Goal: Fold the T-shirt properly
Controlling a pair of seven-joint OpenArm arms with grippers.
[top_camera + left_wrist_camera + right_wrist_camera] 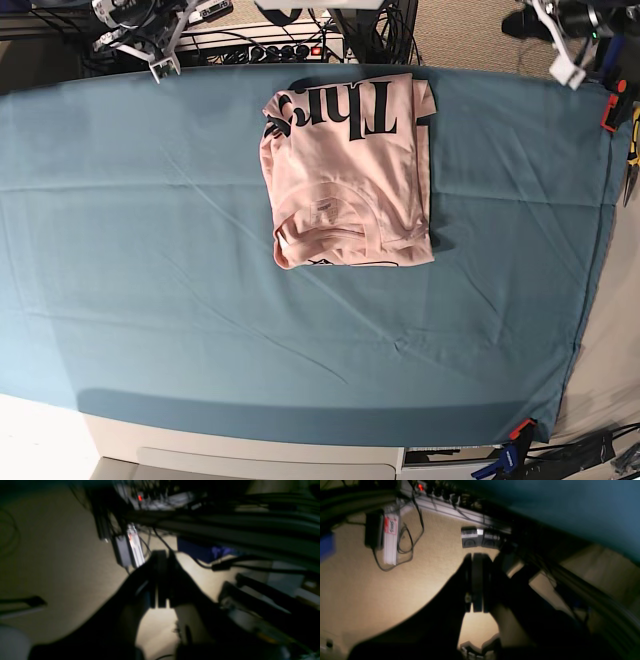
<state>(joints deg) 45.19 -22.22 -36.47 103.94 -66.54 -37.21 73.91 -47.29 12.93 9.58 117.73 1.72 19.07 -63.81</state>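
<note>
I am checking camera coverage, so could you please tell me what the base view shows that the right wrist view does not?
Only the base view shows the folded pink T-shirt, black lettering up, lying on the teal table cloth. Both show the right gripper, fingers shut on nothing, over beige carpet, but only the right wrist view shows the labelled white box beside it. Only the right wrist view shows the power strip's red light.

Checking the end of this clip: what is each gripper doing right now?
Left gripper: shut, empty, off the table.
Right gripper: shut, empty, off the table.
T-shirt: lies folded, touched by neither.
</note>
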